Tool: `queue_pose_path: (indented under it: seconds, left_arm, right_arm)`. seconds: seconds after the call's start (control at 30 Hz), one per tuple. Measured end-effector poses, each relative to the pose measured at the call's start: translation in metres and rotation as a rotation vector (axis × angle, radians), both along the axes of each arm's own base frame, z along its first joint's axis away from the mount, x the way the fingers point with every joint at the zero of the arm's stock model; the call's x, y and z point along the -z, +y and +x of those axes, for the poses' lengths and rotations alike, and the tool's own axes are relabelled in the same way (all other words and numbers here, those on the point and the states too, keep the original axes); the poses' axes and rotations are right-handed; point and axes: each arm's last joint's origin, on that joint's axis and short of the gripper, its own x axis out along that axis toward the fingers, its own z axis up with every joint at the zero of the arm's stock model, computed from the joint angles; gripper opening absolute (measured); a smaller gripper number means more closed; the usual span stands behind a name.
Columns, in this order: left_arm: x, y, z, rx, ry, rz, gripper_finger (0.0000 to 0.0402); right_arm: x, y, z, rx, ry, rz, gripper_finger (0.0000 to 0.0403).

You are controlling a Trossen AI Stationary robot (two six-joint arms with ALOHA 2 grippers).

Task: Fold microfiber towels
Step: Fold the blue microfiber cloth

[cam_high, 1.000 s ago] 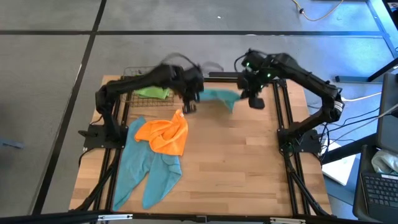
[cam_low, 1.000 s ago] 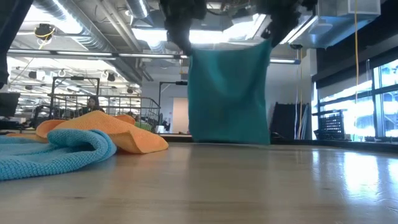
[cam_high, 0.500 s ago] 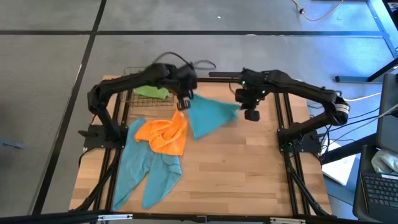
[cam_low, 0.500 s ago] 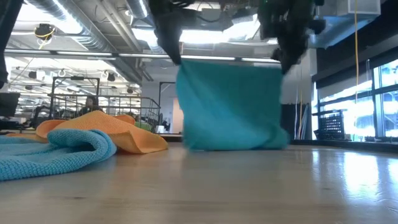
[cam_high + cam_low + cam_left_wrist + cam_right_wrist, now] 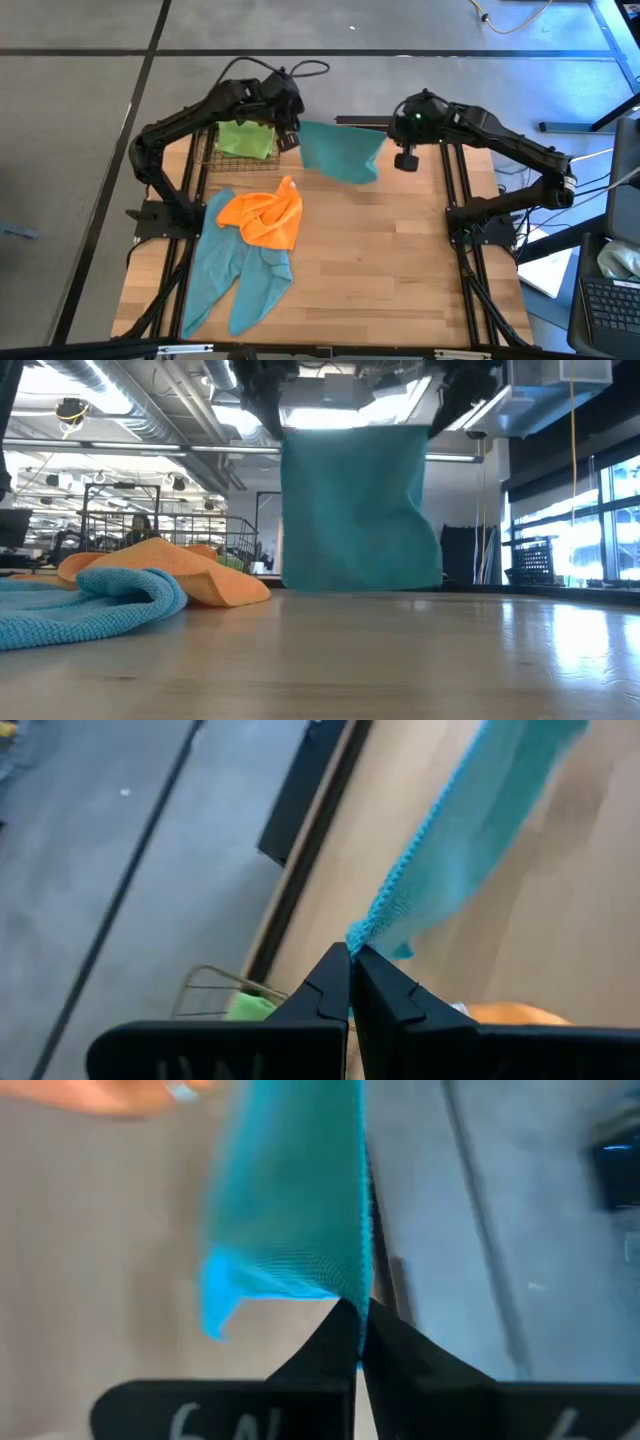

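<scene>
Far left of table (image 5: 400, 290): two teal towels (image 5: 235, 275) lying crumpled near the front-left corner, orange towel (image 5: 265, 218) bunched on top of their upper ends; low view shows the same pile, teal roll (image 5: 120, 600) in front, orange (image 5: 170, 565) behind. Lime green towel (image 5: 245, 138) sits in a wire basket (image 5: 205, 150) at back-left. L gripper (image 5: 287, 135) up at the back, just beside the basket, jaws pinched tight on one top corner of a teal towel (image 5: 340, 152); wrist cam shows the fingertips (image 5: 335, 975) closed w/ the cloth edge (image 5: 440, 870) coming straight out of the pinch. That towel hangs flat between both arms, spread as a sheet (image 5: 355, 510), bottom edge at or just above the tabletop, can't tell which. R gripper (image 5: 405, 155) on the other top corner, jaws clamped on the cloth (image 5: 300, 1210) too, back-center-right of table.
</scene>
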Motion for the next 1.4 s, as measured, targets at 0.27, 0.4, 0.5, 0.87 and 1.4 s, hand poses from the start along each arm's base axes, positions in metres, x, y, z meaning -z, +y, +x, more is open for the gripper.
queue_pose_path:
  seconds: [0.27,0.4,0.5,0.87,1.4]
  left_arm:
    - [-0.006,-0.006,0.0,0.006,-0.02,-0.035,0.0]
    - [-0.001,-0.008,0.002,-0.011,0.022,0.0,0.0]
    - [-0.006,-0.004,0.001,-0.035,0.003,0.029,0.0]
    - [-0.012,-0.006,-0.005,-0.011,0.007,0.068,0.0]
    - [-0.022,-0.004,-0.011,-0.028,-0.161,-0.061,0.0]
  right_arm:
    - [0.005,-0.016,-0.011,0.272,0.0,0.021,0.0007]
    - [0.001,-0.032,-0.007,0.31,-0.213,0.19,0.0014]
    - [-0.002,-0.031,-0.009,0.155,-0.192,0.227,0.0014]
    - [0.002,-0.043,-0.018,0.354,-0.155,0.14,0.0008]
    - [-0.011,-0.041,-0.013,0.146,-0.277,0.279,0.0011]
